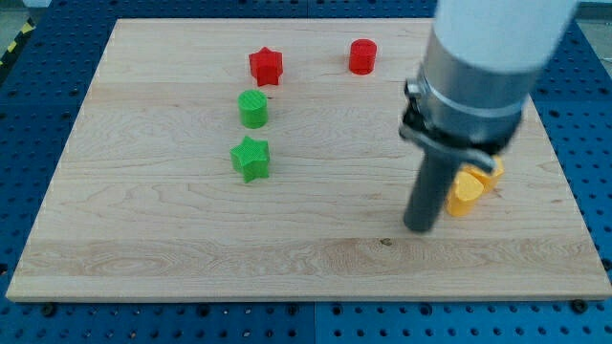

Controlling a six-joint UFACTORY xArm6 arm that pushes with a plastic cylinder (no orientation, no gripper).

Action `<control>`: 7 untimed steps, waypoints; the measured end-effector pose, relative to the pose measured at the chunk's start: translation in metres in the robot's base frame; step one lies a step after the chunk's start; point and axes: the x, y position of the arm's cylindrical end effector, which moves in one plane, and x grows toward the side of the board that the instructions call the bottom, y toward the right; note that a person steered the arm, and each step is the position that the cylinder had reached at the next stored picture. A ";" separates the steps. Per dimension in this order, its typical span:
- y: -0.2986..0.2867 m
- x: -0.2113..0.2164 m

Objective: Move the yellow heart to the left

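Wooden board (191, 239) on blue pegboard: the yellow heart (466, 196) lies near the view's right edge, partly hidden by my rod, shape probably a heart. My tip (419, 227), jawless, sits just left of it. Light, stiff, likely slides easily; push from its right side.

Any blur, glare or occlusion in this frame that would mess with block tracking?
Camera view: lighting is even, shadows soft, no glare on the wooden board. The arm's pale body at the view's top right is blurred and hides part of the yellow block; my tip sits just to its left. Red and green blocks look sharp.
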 end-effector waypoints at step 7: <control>0.084 -0.051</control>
